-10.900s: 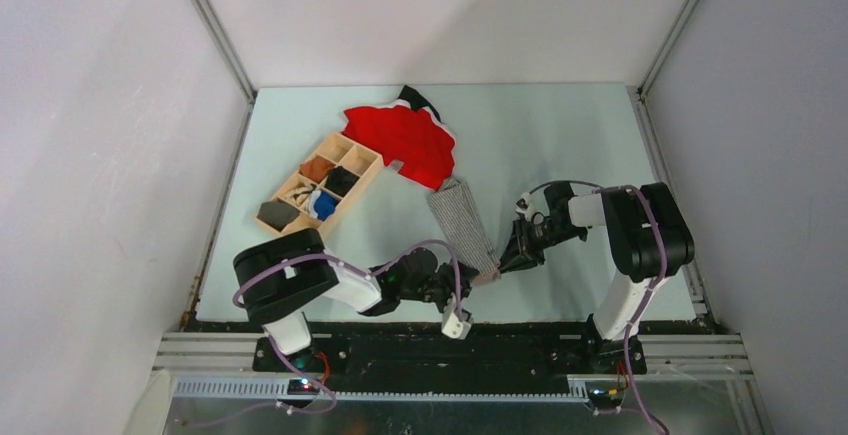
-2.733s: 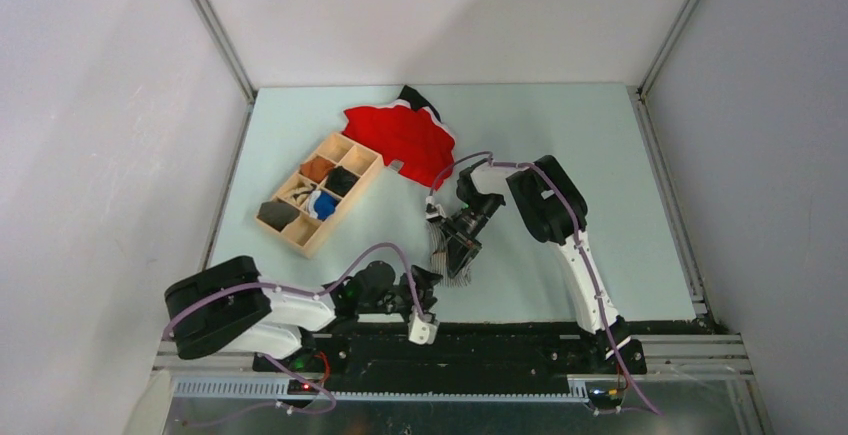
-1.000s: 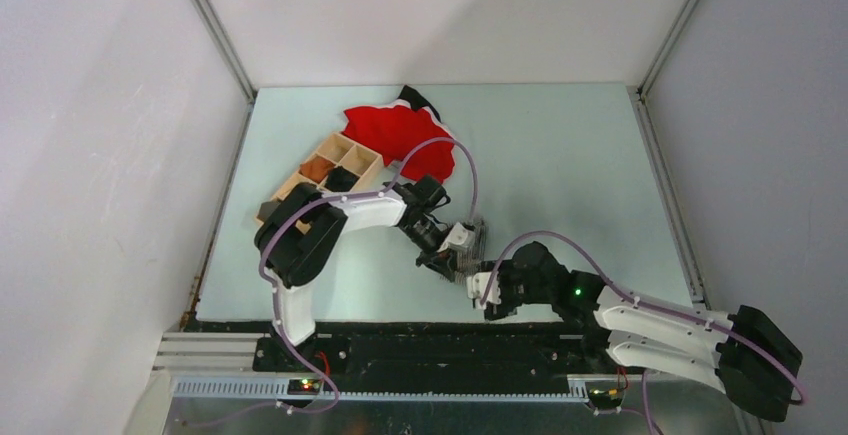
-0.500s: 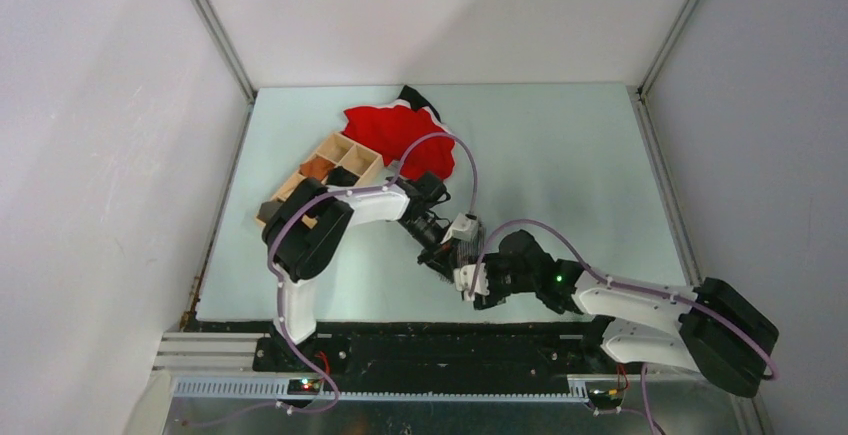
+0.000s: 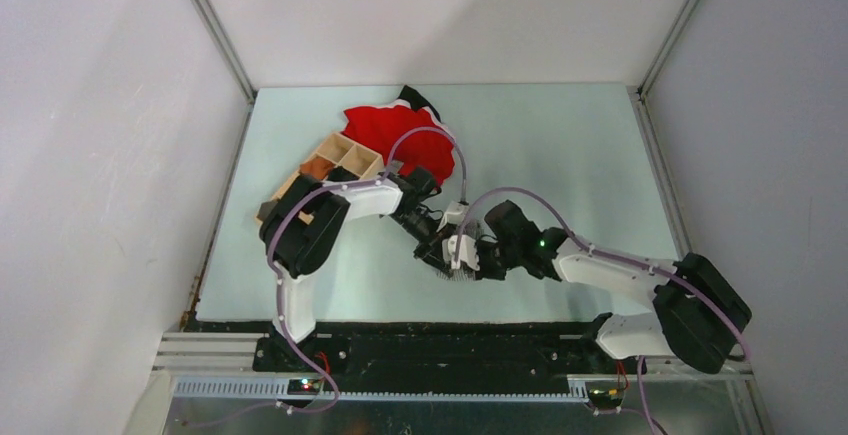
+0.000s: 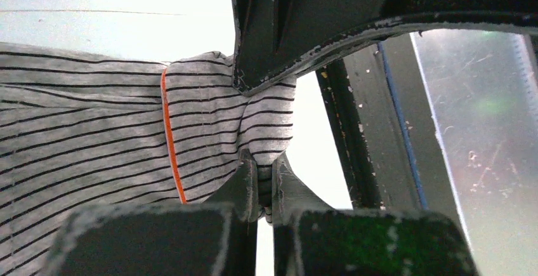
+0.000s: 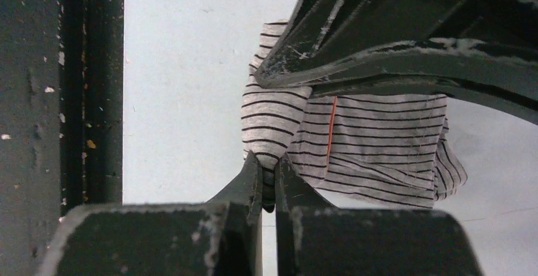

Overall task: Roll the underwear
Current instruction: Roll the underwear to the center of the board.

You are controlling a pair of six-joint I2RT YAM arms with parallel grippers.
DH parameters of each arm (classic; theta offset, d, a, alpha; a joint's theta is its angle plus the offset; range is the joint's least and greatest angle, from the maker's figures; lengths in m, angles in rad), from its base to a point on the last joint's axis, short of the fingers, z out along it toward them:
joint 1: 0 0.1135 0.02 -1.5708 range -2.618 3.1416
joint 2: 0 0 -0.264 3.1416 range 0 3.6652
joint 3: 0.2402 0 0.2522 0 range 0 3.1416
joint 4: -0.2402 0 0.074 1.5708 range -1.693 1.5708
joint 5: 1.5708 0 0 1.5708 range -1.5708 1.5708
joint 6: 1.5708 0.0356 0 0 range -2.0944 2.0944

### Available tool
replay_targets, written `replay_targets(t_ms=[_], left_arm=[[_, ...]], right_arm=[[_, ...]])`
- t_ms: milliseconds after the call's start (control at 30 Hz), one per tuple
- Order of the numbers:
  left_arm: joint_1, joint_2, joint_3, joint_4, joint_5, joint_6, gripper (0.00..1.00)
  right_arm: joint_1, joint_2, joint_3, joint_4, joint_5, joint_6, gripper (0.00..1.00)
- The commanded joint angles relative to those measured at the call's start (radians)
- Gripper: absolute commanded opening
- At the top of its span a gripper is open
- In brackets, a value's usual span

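grey striped underwear (image 6: 108, 130) between left pincer (image 6: 263, 176) tips (right pincer (image 7: 268, 181) too)

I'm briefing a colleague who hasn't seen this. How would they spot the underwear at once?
On the pale green table, look toward the near middle. The underwear is the small bundle pinched by the left claw and the right claw. Unlike the bright red cloth farther back, it is grey with fine dark stripes and a thin orange line.
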Motion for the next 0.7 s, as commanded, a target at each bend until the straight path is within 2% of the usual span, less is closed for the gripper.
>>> replay_targets(t_ms=[0,67,100,133,167,200,233,333,433,500,533,567,600,667], left_arm=[[0.035,0.049,0.052,-0.138,0.067,-0.029,0.0],[0.047,0.117,0.124,-0.246,0.109,0.003,0.0],[0.054,0.145,0.198,-0.392,0.124,0.05,0.0],[0.057,0.206,0.235,-0.471,0.153,0.167,0.0],[0.063,0.265,0.31,-0.654,0.165,0.246,0.0],[0.065,0.297,0.344,-0.741,0.181,0.399,0.0],[0.073,0.347,0.398,-0.888,0.189,0.451,0.0],[0.097,0.389,0.435,-0.942,0.2,0.468,0.0],[0.123,0.419,0.45,-0.936,0.21,0.437,0.02],[0.134,0.419,0.442,-0.919,0.226,0.416,0.12],[0.138,0.418,0.442,-0.902,0.228,0.385,0.24],[0.14,0.42,0.445,-0.894,0.228,0.366,0.59],[0.144,0.423,0.448,-0.876,0.227,0.325,0.89],[0.153,0.434,0.465,-0.86,0.235,0.269,0.98]], right_arm=[[-0.074,0.07,0.144,-0.26,-0.119,0.057,0.01],[-0.129,0.146,0.216,-0.371,-0.199,0.073,0.0],[-0.181,0.208,0.235,-0.404,-0.233,0.08,0.0],[-0.205,0.274,0.275,-0.47,-0.291,0.082,0.0],[-0.249,0.314,0.297,-0.507,-0.317,0.075,0.0],[-0.27,0.389,0.345,-0.577,-0.357,0.072,0.0],[-0.303,0.428,0.368,-0.606,-0.371,0.075,0.0],[-0.369,0.58,0.475,-0.702,-0.421,0.092,0.0],[-0.395,0.645,0.527,-0.726,-0.424,0.114,0.0],[-0.398,0.686,0.56,-0.751,-0.421,0.126,0.0],[-0.398,0.726,0.584,-0.761,-0.415,0.142,0.0],[-0.398,0.754,0.61,-0.783,-0.412,0.149,0.0],[-0.399,0.77,0.622,-0.792,-0.411,0.169,0.0],[-0.393,0.815,0.66,-0.81,-0.397,0.207,0.0]])
